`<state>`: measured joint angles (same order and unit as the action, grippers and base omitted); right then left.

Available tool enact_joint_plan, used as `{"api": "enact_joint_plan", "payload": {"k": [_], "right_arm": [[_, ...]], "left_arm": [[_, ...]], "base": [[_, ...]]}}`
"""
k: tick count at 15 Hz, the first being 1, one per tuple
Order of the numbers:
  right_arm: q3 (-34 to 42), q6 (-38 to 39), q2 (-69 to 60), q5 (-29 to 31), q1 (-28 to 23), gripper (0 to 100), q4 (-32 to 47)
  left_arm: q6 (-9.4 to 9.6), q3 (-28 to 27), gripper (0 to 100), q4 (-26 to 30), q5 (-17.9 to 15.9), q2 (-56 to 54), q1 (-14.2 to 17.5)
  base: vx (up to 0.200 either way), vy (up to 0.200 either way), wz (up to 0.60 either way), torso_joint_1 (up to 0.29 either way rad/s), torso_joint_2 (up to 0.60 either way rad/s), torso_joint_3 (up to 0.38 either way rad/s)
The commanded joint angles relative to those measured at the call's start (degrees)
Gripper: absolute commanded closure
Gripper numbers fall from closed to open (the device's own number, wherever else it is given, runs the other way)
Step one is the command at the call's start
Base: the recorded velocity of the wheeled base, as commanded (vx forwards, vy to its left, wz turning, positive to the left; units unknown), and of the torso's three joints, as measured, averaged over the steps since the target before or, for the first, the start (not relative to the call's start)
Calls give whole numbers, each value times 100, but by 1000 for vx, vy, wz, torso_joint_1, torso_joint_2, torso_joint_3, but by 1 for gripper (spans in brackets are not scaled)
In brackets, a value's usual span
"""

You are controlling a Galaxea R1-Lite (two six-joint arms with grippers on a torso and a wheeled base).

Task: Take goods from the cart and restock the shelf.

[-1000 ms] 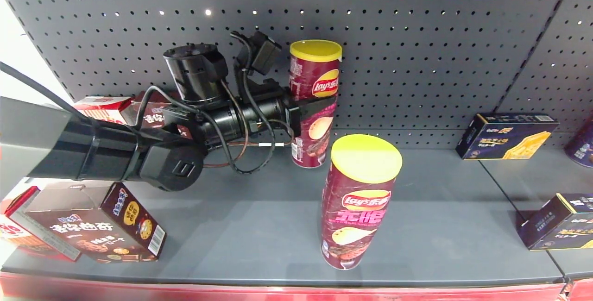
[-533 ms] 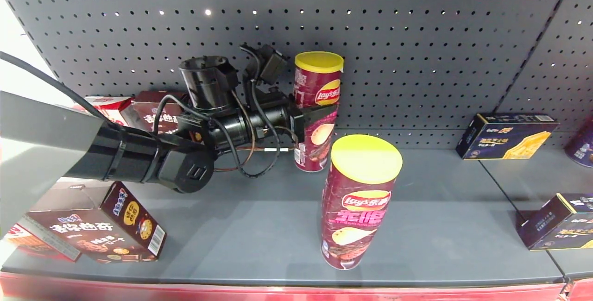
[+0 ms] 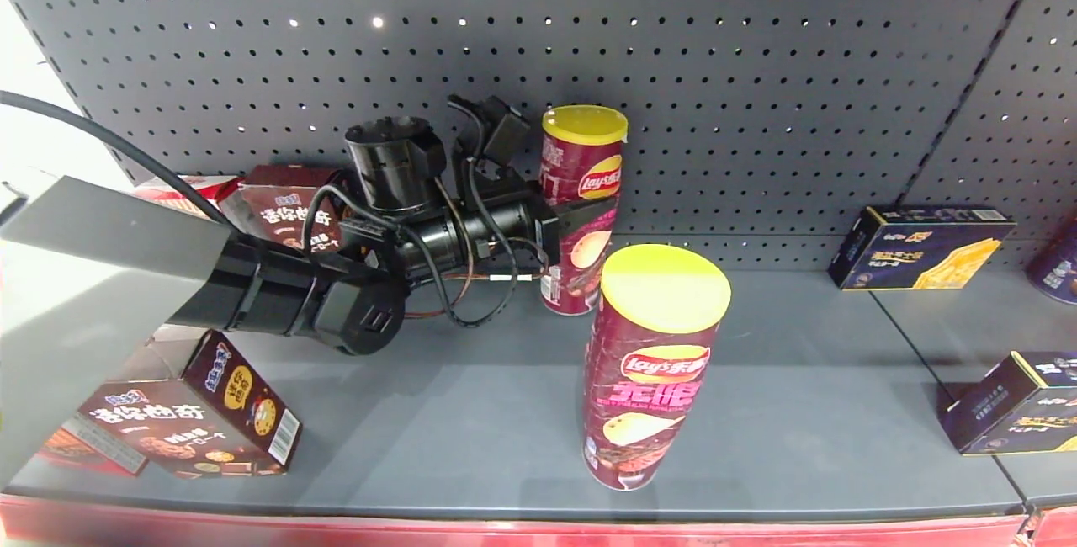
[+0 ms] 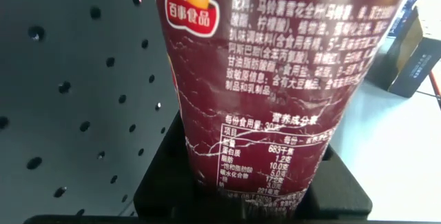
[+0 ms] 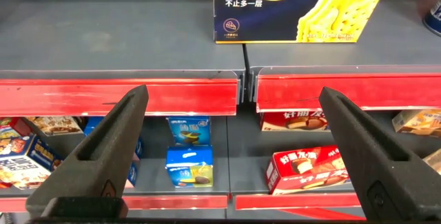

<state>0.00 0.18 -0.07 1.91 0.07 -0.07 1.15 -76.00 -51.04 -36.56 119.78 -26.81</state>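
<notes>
Clenching the rear chip can (image 3: pixel 583 161) are the left fingers (image 3: pixel 591 212); right fingers (image 5: pixel 103 162) gape.

Left arm extended level, left tool (image 3: pixel 587 220) clamped around a chip can (image 3: pixel 583 161), right tool (image 5: pixel 232 93) spread wide open.

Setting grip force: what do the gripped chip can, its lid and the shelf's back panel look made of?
Chip can: likely a paperboard tube with a glossy printed wrap; light glints on the maroon label.
Lid: looks like matte yellow plastic, with a thin overhanging rim.
Back panel: probably painted sheet metal, matte grey, with regular punched holes.
</notes>
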Motion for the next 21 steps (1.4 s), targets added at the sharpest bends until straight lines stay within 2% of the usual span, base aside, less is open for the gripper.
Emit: {"api": "enact_joint_plan", "payload": {"k": [1, 9, 13, 14, 19, 21], "right_arm": [[0, -1, 7, 2, 1, 0, -1], [0, -1, 7, 2, 1, 0, -1], [0, -1, 7, 2, 1, 0, -1], [0, -1, 7, 2, 1, 0, -1], [0, -1, 7, 2, 1, 0, -1], [0, -1, 7, 2, 1, 0, -1]], "left_arm": [[0, -3, 100, -20, 0, 80, 0], [0, 50, 100, -371, 0, 282, 9], [-79, 94, 100, -530, 0, 353, 9], [-79, 103, 0, -538, 0, 353, 9], [-88, 94, 0, -503, 8, 282, 70], [-88, 94, 0, -178, 8, -52, 149]], "base": [[0, 0, 0, 0, 0, 0], [0, 0, 0, 0, 0, 0], [0, 0, 0, 0, 0, 0], [0, 0, 0, 0, 0, 0], [0, 0, 0, 0, 0, 0], [0, 0, 0, 0, 0, 0]]}}
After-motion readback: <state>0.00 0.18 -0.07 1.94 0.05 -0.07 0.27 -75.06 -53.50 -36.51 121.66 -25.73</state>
